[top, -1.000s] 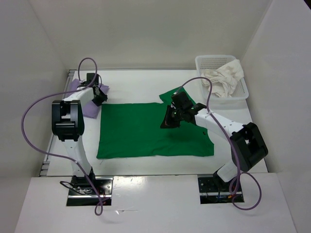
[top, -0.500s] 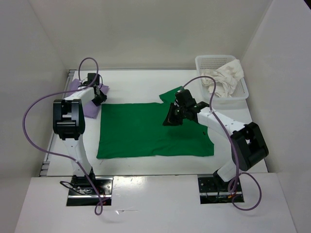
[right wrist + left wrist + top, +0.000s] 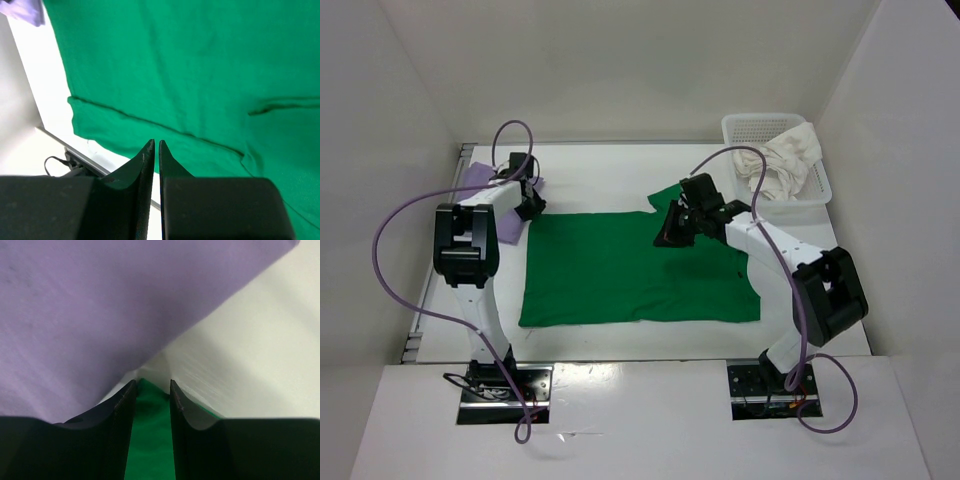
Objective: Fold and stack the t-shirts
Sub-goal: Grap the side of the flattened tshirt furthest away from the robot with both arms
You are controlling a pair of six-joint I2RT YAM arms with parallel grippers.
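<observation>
Basket (image 3: 745, 120) holds white shirt (image 3: 785, 160); left gripper (image 3: 150, 384) apart over green shirt (image 3: 620, 270), right gripper (image 3: 155, 143) closed.

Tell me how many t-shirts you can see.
3. The green shirt lies spread flat in the middle; the lavender shirt sits at the far left; the white shirt is bunched in the basket, far right. More could be hidden underneath.

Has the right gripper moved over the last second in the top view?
Yes. The right gripper has moved up the view, toward the far side of the table and closer to the level of the white basket, above the green t-shirt.
</observation>
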